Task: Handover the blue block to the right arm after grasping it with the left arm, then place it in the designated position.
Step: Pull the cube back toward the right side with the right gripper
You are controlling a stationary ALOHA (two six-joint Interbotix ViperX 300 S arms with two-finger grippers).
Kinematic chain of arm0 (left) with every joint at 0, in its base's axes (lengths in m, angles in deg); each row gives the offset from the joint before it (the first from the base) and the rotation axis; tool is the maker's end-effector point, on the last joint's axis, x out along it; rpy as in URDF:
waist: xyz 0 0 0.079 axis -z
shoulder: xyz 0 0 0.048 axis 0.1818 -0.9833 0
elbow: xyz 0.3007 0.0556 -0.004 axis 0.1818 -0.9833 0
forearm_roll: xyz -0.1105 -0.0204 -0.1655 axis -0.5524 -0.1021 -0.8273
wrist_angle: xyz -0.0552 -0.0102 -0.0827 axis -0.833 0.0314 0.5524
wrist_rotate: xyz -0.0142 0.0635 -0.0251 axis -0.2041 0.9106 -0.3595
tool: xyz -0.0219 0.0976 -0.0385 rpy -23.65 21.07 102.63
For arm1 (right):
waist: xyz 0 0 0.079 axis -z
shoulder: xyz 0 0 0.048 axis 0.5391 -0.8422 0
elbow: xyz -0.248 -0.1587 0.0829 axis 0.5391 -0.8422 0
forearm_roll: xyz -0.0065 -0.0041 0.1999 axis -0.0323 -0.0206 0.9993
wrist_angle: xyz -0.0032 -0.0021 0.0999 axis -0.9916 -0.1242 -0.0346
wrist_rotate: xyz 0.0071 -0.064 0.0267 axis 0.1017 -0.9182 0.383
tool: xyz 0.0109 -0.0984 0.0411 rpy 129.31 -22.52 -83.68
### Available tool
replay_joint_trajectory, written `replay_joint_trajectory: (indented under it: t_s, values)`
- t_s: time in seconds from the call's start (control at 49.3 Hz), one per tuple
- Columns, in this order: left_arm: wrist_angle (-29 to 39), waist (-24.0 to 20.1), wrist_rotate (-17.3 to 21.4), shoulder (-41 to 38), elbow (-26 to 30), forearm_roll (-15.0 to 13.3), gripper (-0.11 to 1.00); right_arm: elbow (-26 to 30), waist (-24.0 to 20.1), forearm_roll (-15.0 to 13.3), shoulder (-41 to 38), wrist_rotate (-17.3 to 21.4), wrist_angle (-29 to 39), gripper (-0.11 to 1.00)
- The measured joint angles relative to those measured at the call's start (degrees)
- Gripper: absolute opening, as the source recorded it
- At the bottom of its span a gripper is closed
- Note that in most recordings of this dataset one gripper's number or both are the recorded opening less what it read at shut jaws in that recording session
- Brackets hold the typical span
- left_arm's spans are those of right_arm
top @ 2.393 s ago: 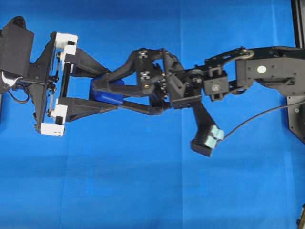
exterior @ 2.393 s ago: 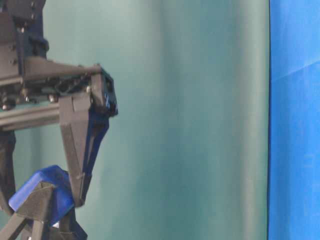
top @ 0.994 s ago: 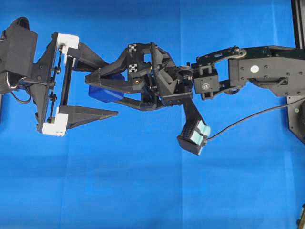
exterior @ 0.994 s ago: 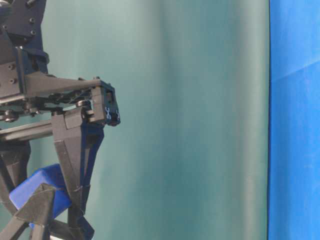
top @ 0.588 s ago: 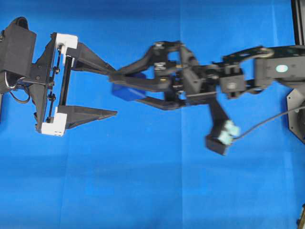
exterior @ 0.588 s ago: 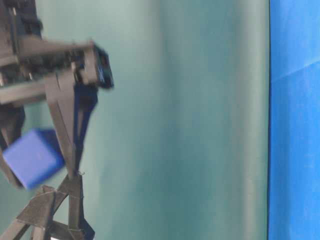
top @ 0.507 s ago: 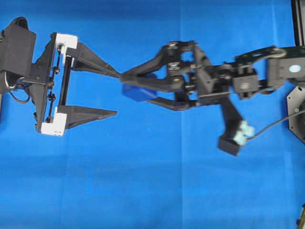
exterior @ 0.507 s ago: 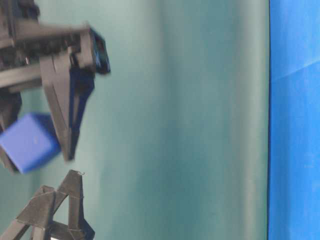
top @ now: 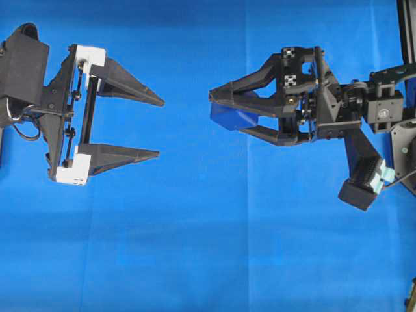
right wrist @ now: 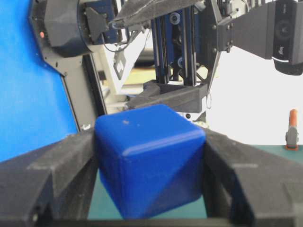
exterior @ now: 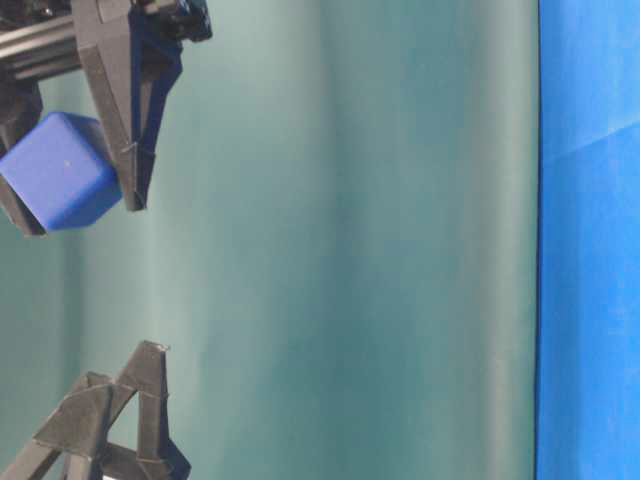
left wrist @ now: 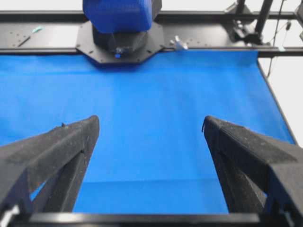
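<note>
The blue block [top: 229, 116] is a dark-blue cube with rounded edges, and my right gripper [top: 227, 114] is shut on it above the blue sheet, right of centre. Its fingers [right wrist: 61, 170] press both sides of the block [right wrist: 149, 158] in the right wrist view. In the table-level view the block [exterior: 60, 172] hangs at the upper left between the right gripper's fingers [exterior: 130, 120]. My left gripper [top: 160, 129], with white end pieces, stands open and empty at the left, well apart from the block. Only the sheet shows between its fingers [left wrist: 71, 142], and the block [left wrist: 118, 14] is far ahead at the top edge.
The blue sheet [top: 208, 247] covers the table. The right arm's pale-green camera module [top: 367, 182] hangs below its wrist. A black frame post [top: 406, 26] runs along the right edge. A green backdrop [exterior: 350, 240] fills the table-level view.
My right gripper has drawn back to the right with the blue block, out from between the left fingers. The left gripper has opened fully and its arm has stayed still.
</note>
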Motion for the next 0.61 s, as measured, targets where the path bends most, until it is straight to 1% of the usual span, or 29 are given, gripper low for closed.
replay_joint_trajectory:
  t_s: [0.122,0.182,0.243,0.345,0.426,0.527,0.608]
  values:
    - [0.0,0.0,0.0,0.0,0.0,0.0,0.93,0.0,-0.2,1.5,0.0,0.2,0.1,0.52]
    - [0.0,0.0,0.0,0.0,-0.1,0.0,0.93,0.0,-0.3,3.0,0.0,0.9,0.0,0.52]
    - [0.0,0.0,0.0,0.0,0.0,0.0,0.93,0.0,-0.4,5.5,0.0,3.0,-0.2,0.52]
    - [0.0,0.0,0.0,0.0,0.0,0.0,0.93,0.0,-0.8,10.5,0.0,8.9,-0.4,0.52]
    - [0.0,0.0,0.0,0.0,0.0,0.0,0.93,0.0,-1.1,13.5,0.0,14.1,-0.4,0.52]
    - [0.0,0.0,0.0,0.0,0.0,0.0,0.93,0.0,-1.3,16.0,0.2,20.6,0.2,0.52]
    - [0.0,0.0,0.0,0.0,0.0,0.0,0.93,0.0,-1.3,17.8,0.5,26.8,0.9,0.52]
